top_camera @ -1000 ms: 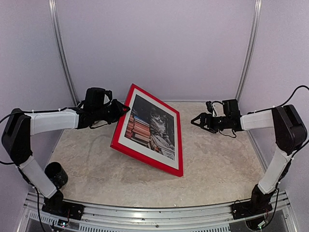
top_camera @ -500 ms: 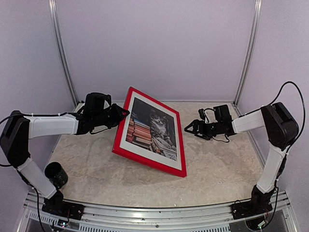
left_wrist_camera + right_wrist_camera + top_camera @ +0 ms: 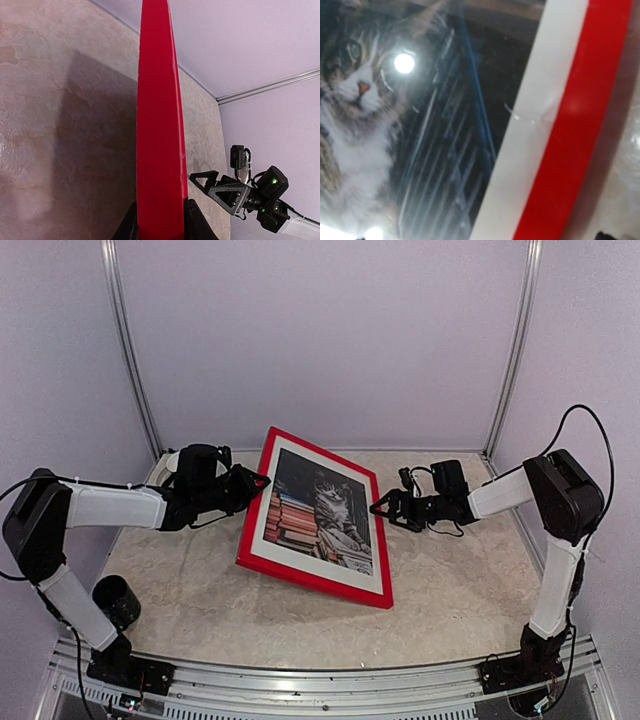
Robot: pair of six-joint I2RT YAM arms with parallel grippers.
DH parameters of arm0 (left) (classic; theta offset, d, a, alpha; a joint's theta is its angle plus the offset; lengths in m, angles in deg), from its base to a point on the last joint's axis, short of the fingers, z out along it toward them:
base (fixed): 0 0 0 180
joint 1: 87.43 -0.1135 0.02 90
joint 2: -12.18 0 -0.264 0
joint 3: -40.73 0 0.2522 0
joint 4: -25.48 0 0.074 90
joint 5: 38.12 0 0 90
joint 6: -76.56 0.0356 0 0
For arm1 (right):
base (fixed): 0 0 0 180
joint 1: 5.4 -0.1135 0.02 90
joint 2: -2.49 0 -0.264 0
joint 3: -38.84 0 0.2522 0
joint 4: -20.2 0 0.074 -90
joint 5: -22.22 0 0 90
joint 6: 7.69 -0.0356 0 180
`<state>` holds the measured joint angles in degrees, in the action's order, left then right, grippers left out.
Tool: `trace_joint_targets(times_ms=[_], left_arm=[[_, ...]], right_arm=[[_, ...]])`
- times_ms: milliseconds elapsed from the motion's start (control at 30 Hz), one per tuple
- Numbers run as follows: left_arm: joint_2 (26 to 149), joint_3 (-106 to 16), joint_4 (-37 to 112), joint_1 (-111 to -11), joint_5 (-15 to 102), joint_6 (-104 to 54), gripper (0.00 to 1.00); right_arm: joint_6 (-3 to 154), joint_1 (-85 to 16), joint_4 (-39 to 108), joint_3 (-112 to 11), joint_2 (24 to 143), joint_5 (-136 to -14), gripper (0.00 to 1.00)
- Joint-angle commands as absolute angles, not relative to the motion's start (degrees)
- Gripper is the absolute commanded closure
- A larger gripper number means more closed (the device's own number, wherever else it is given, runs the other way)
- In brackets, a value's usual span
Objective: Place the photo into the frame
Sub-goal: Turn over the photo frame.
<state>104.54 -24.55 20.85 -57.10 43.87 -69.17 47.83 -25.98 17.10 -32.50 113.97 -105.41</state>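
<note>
A: Whereabouts of the frame [image 3: 305, 575]?

B: Middle of the marbled tabletop [image 3: 450, 580], glossy red front up. Tilted: left edge raised clear of the surface, with a dark shadow under it in the left wrist view. Lower right corner low, apparently down on the tabletop.

A: And the photo [image 3: 320, 510]?

B: Inside the frame, picture side up. Grey tabby on stacked books, white border between print and red moulding. From the right wrist, very close: cat's face, lamp glare and streaky reflections across the surface.

A: Left gripper [image 3: 258, 481]?

B: Narrowed almost shut, pinching the frame's raised left edge near the far corner. In its own camera, one black finger [image 3: 131, 227] on each side of the red edge, tight against it.

A: Right gripper [image 3: 378, 510]?

B: Spread as wide as possible, nothing between the fingers. Just beside the frame's right edge, pointing at it. Touching or not: impossible to tell.
</note>
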Motion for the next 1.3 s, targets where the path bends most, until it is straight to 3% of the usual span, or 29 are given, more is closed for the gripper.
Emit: trace_joint_targets(times_ms=[0,467,800,1267], left_arm=[[106.6,-22.3,18.6,-56.1,45.0,-60.7,0.85],[108.4,-19.1,13.4,-55.8,43.6,-63.2,0.83],[109.2,-20.2,17.1,-55.8,44.6,-62.4,0.61],[114.9,-23.8,17.1,-55.5,41.9,-61.3,0.52]], right_arm=[[46.6,-26.9,14.8,-34.1,116.1,-107.0,0.01],[45.6,-28.8,14.5,-35.7,118.6,-108.6,0.01],[46.1,-28.9,15.2,-35.5,117.5,-108.6,0.01],[46.0,-28.9,14.7,-34.4,116.5,-109.2,0.01]])
